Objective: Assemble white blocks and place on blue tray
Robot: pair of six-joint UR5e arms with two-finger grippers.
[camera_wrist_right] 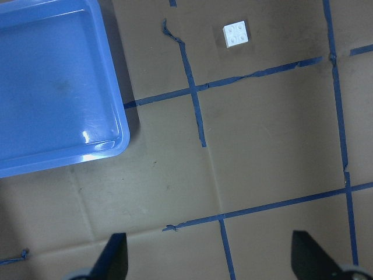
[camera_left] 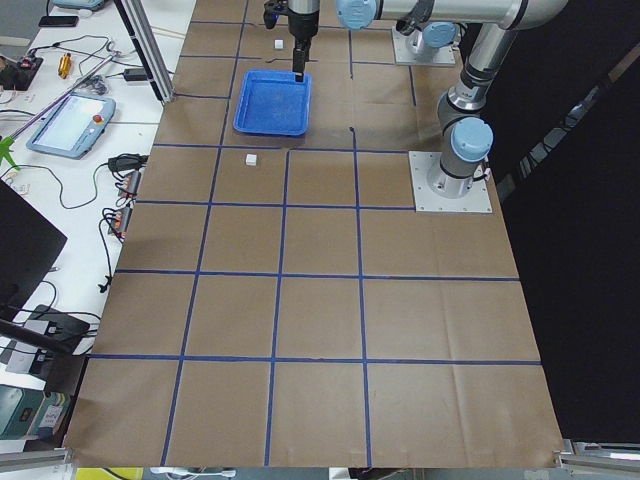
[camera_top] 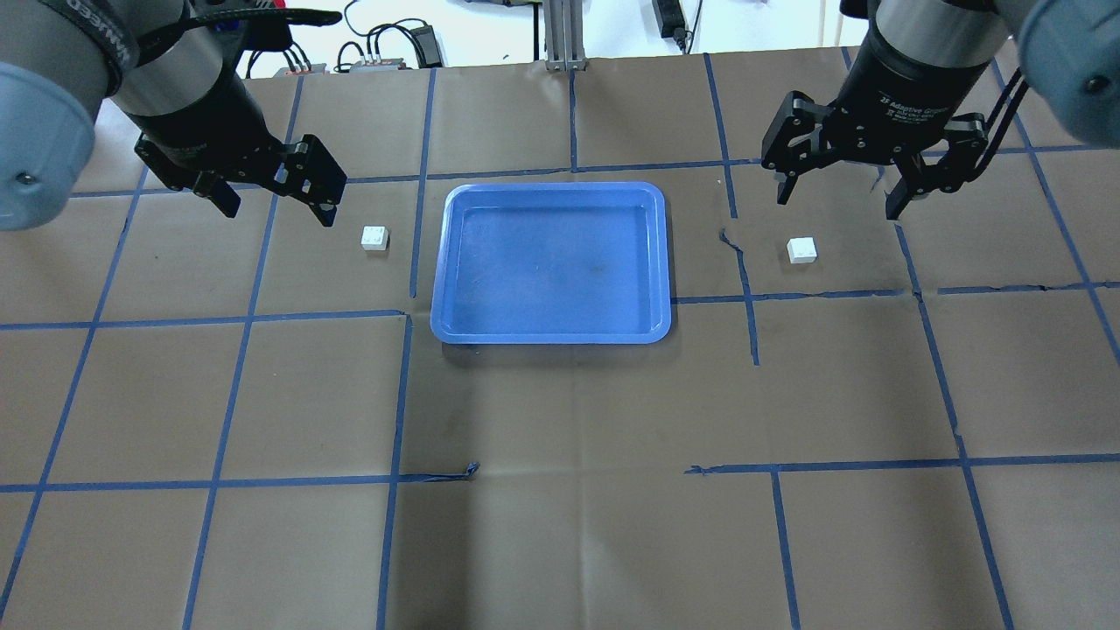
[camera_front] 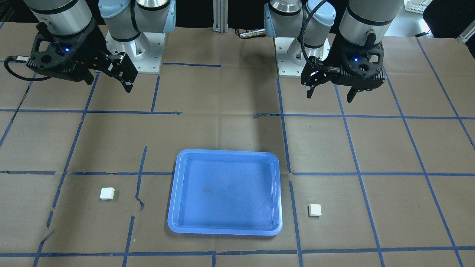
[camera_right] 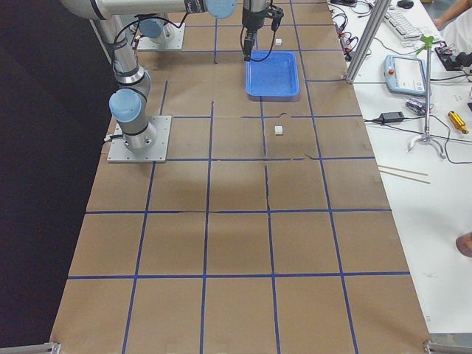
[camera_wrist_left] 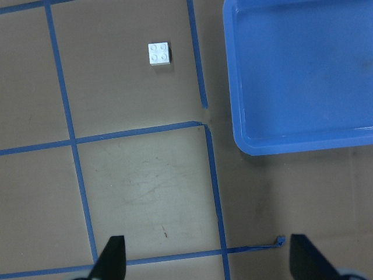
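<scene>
The blue tray (camera_top: 551,262) lies empty at the middle of the table. One white block (camera_top: 374,237) sits on the paper left of the tray; the other white block (camera_top: 801,249) sits to its right. My left gripper (camera_top: 277,206) hangs open and empty above the table, left of and apart from the left block. My right gripper (camera_top: 837,203) hangs open and empty above the table, short of the right block. The left wrist view shows the left block (camera_wrist_left: 159,53) and the tray corner (camera_wrist_left: 303,76). The right wrist view shows the right block (camera_wrist_right: 237,34) and the tray (camera_wrist_right: 55,87).
Brown paper with blue tape grid lines (camera_top: 402,394) covers the table. The arm bases (camera_front: 133,48) stand at the robot's edge. A white side bench with a teach pendant (camera_left: 70,125) and cables runs along the far edge.
</scene>
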